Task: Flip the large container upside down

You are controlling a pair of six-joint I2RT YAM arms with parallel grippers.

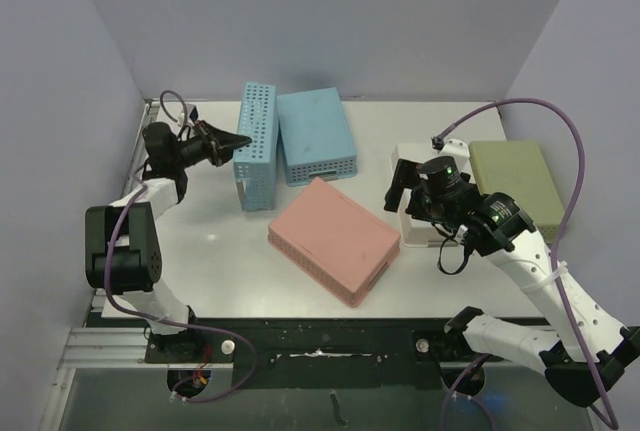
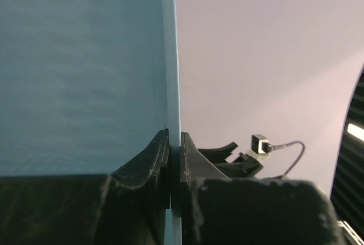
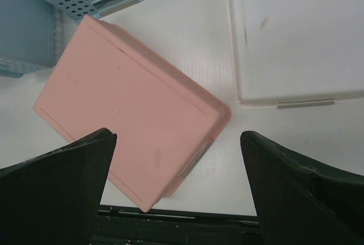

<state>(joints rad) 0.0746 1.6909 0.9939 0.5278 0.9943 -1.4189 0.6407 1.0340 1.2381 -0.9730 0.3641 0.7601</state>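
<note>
top: overhead, whole table [image 1: 220, 241] | left wrist: close-up, sideways | right wrist: downward, shares pink bin [image 3: 131, 103] with top

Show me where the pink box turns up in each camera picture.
Top external: pink box, middle of the table.
Left wrist: not in it; only the gripped blue container wall shows.
Right wrist: pink box, left of centre.
Shared landmark: white container, right of the pink box in both.

Perforated blue basket [image 1: 256, 146] — plain pink bin [image 1: 333, 239], olive-green bin [image 1: 515, 186].
</note>
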